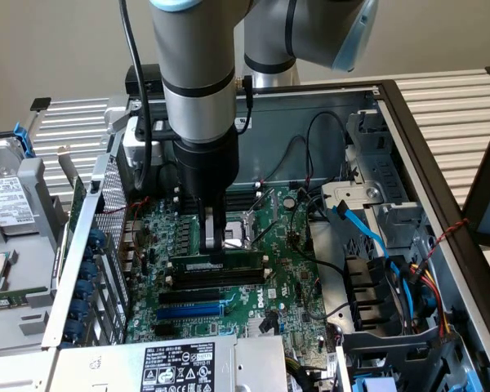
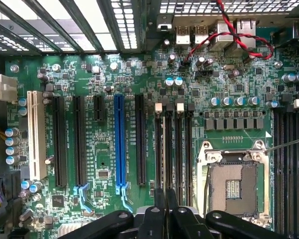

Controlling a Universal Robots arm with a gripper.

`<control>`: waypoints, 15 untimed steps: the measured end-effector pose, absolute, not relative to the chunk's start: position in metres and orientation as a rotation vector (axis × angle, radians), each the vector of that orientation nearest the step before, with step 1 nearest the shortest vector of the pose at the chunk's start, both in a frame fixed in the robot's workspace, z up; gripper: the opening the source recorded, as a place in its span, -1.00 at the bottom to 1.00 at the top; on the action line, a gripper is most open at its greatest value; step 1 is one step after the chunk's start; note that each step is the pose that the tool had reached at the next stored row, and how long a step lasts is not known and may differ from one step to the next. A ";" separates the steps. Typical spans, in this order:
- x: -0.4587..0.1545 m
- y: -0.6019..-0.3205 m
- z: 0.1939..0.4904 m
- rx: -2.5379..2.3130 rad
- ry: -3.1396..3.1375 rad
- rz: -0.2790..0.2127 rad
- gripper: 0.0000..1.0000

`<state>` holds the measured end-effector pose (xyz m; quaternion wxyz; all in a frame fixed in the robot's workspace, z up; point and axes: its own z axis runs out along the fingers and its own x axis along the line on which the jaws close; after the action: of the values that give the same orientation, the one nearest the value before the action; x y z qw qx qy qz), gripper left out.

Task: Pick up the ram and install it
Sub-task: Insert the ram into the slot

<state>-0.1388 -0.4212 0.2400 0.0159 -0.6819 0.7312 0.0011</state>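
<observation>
Misalignment is the main risk. The tool, almost fully closed, is pinched on the top edge of the long green circuit-board ram stick, which is held on edge at the black memory slots beside the silver processor socket. If the stick is pressed down skewed, one end could be jammed and the green motherboard strained.

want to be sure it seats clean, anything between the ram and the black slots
Nothing visible does. The gripper is shut on the ram, which sits right over the black slots. The loose cables lie away on the exterior view's right.
</observation>
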 end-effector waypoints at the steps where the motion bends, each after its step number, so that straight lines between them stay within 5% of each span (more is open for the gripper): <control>1: -0.139 -0.421 0.240 -2.121 2.274 0.004 -0.76; 15: -0.139 -0.421 0.236 -2.124 2.277 0.003 -0.76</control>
<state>-0.1390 -0.4213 0.2363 0.0138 -0.6820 0.7312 0.0010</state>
